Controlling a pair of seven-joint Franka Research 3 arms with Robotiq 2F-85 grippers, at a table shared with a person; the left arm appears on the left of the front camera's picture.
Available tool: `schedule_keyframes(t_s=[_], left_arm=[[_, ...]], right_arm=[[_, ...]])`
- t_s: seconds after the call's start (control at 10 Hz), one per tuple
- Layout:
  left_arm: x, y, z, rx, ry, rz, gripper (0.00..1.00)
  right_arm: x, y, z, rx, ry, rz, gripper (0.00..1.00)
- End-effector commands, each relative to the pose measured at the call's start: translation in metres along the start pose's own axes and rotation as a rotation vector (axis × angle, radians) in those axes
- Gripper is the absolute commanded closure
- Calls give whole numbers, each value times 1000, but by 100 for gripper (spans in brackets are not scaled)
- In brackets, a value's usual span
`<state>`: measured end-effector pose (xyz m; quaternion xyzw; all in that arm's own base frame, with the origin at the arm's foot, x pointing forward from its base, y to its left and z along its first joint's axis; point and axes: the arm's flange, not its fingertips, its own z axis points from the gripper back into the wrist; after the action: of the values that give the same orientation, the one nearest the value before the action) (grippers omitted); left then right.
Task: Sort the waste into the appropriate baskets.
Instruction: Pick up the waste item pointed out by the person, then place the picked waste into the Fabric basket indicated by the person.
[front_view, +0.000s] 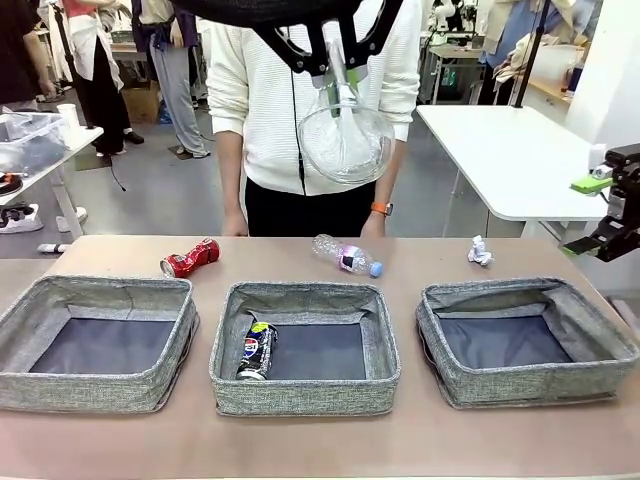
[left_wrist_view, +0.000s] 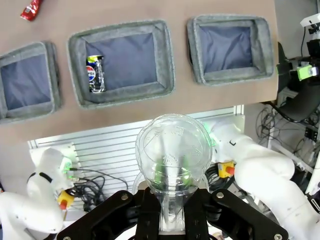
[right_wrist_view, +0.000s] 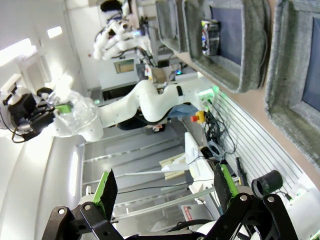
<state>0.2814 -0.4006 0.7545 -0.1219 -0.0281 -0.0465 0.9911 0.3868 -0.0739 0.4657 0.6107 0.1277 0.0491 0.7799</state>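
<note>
My left gripper (front_view: 338, 78) hangs high over the table's near edge, shut on a clear plastic cup (front_view: 345, 142); the left wrist view shows the cup (left_wrist_view: 172, 155) pinched by its base between the fingers (left_wrist_view: 172, 212). My right gripper (front_view: 606, 212) hovers open and holding nothing off the table's right end, its green-padded fingers (right_wrist_view: 107, 189) spread wide. A crushed red can (front_view: 190, 258), a clear bottle with a blue cap (front_view: 347, 256) and a white paper wad (front_view: 480, 250) lie beyond the baskets. A dark logo can (front_view: 257, 350) lies in the middle basket (front_view: 300, 395).
The left basket (front_view: 90, 388) and right basket (front_view: 530, 385) hold nothing. A person in a white top stands at the far edge, directly behind the raised cup. A white table (front_view: 520, 150) stands behind on the right.
</note>
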Motion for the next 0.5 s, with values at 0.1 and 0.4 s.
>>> schedule_keyframes(t_s=[0.1, 0.4], left_arm=[[0, 1, 2, -6, -12, 16, 87], [0, 1, 2, -6, -12, 16, 87]], right_arm=[[1, 7, 0, 14, -2, -17, 0], [1, 7, 0, 14, -2, -17, 0]])
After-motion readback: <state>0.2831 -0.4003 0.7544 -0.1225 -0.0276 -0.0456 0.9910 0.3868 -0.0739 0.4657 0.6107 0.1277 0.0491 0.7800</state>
